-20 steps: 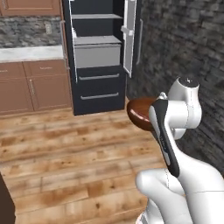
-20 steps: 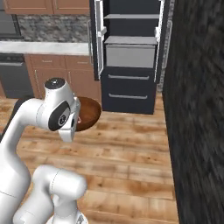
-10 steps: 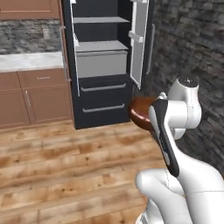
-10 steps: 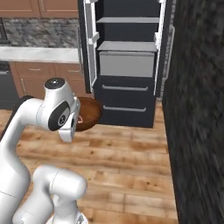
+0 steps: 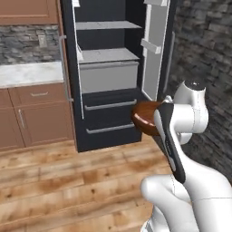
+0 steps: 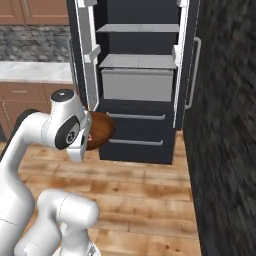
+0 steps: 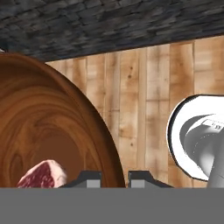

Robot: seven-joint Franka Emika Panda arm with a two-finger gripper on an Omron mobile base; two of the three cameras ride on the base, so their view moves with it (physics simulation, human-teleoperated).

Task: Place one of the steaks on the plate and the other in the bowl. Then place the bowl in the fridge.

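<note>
Glossy reddish-brown bowl [image 7: 48, 127] with one marbled red steak [image 7: 42, 174] inside, rim pinched in clenched jaws.

No readable text, labels, brands, numbers or signs anywhere. Fridge [image 5: 108, 81] doors, shelves and drawers are blank. Bowl [image 7: 48, 131] carries no marking. Cabinets [image 5: 36, 118] and stone wall [image 6: 225, 125] are plain, unlettered.
</note>
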